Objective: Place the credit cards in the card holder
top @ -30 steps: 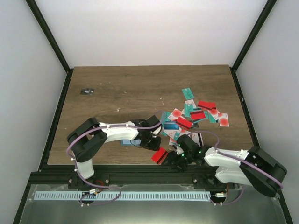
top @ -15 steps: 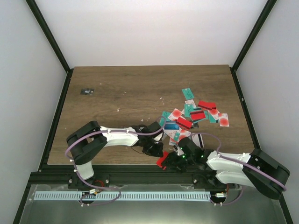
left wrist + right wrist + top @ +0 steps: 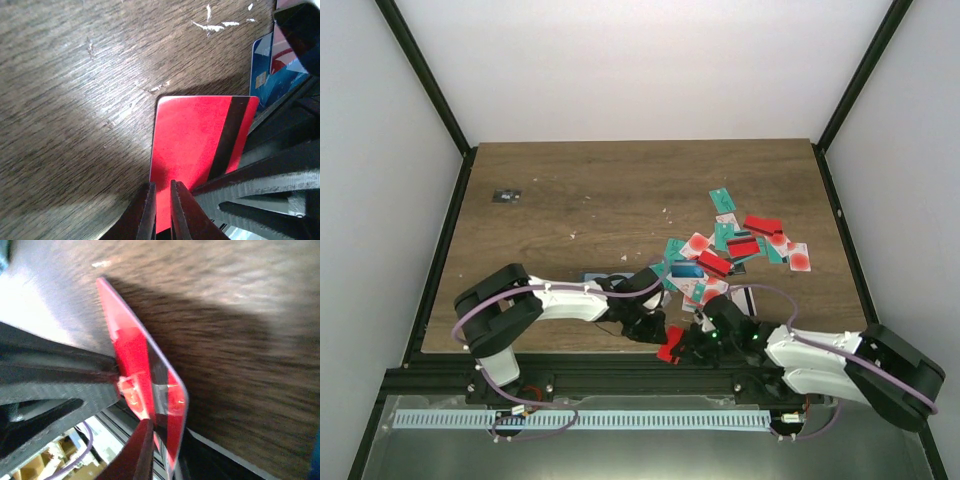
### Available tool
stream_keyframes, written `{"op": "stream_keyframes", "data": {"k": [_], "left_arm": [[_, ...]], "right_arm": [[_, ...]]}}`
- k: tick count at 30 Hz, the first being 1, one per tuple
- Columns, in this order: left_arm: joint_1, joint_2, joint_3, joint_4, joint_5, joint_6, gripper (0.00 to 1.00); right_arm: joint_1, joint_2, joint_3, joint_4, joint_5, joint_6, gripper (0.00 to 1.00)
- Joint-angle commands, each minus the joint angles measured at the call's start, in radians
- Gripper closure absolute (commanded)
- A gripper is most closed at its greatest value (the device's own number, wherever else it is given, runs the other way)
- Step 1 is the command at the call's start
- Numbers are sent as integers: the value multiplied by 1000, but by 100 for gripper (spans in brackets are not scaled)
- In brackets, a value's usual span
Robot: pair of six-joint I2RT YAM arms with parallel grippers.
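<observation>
A red credit card (image 3: 670,348) with a black stripe stands tilted at the table's near edge. My right gripper (image 3: 683,344) is shut on it; in the right wrist view the card (image 3: 134,352) sits edge-on between the fingers (image 3: 145,450). My left gripper (image 3: 655,328) is shut, its tips (image 3: 160,192) against the card's face (image 3: 195,145). Several more credit cards (image 3: 735,245), teal, red, white and blue, lie in a heap at the right. The card holder (image 3: 592,275) lies mostly under my left forearm; only its far edge shows.
A small dark object (image 3: 506,195) lies at the far left of the wooden table (image 3: 620,190). A blue card (image 3: 265,75) lies just beyond the red one. Black frame rails run along the table's near edge and sides.
My right gripper has closed on the red card, which has shifted slightly toward the near edge. My left arm has swung nearer, bringing its shut tips to the card.
</observation>
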Motion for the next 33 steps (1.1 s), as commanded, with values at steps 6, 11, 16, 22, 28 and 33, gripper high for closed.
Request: {"op": "stream_keyframes", "data": {"k": [6,11,16,22,28,33], "left_arm": [[-1,-56,5,-142,-74,8,88],[84,-226,52,-269,-141,61,82],[247,-381,56,-382,-165,122,79],[433,-490,46,-414,-68,208,78],[529,-591,-8,-238,175,218,63],[550,-627,-31,-133,297,203,51]], "right_arm": [[-7,-136,37,-130,111,-29,99],[-37,-224,146,-240,116,-179,99],[-119,-157,291,-278,-5,-349,99],[-168,49,482,-224,-195,-526,99],[-209,193,633,-178,-410,-641,99],[-249,228,719,-170,-544,-695,99]]}}
